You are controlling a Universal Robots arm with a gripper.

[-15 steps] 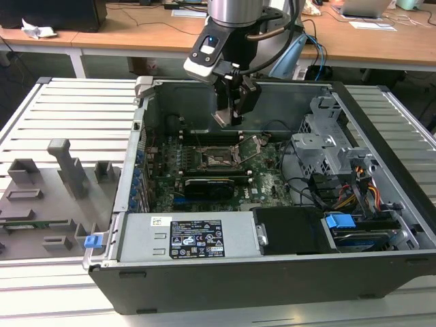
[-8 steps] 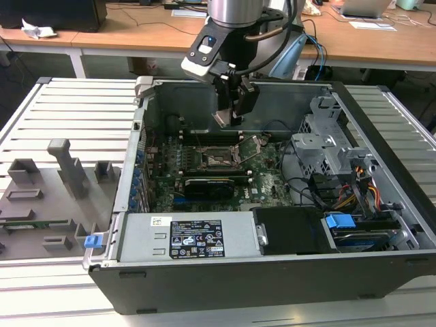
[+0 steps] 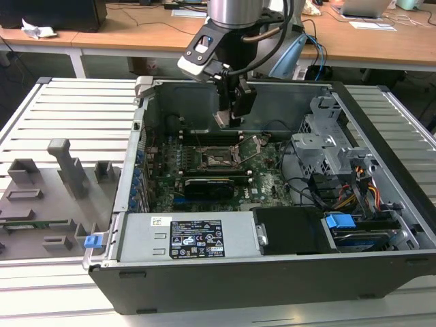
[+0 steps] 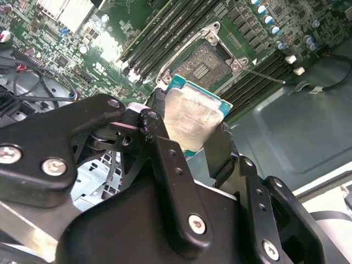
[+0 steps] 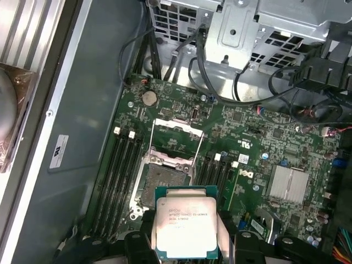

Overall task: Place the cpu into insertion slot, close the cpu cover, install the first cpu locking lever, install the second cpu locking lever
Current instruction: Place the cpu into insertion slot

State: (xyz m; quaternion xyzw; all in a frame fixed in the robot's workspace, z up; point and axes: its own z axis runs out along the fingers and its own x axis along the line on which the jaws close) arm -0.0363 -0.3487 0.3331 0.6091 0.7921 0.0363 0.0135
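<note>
The cpu [image 5: 184, 220] is gripped by two edges in the hand [image 5: 186, 237], up in the air. The insertion slot [image 5: 160, 184] is found below the hand, bare, with the cpu cover [image 5: 177, 133] lifted open beyond it. To do this well, the cpu should probably be kept flat and lined up square with the insertion slot. The line-up is shown in the first wrist view; how high the hand hangs over the green board [image 3: 266, 178] is shown in the exterior view
</note>
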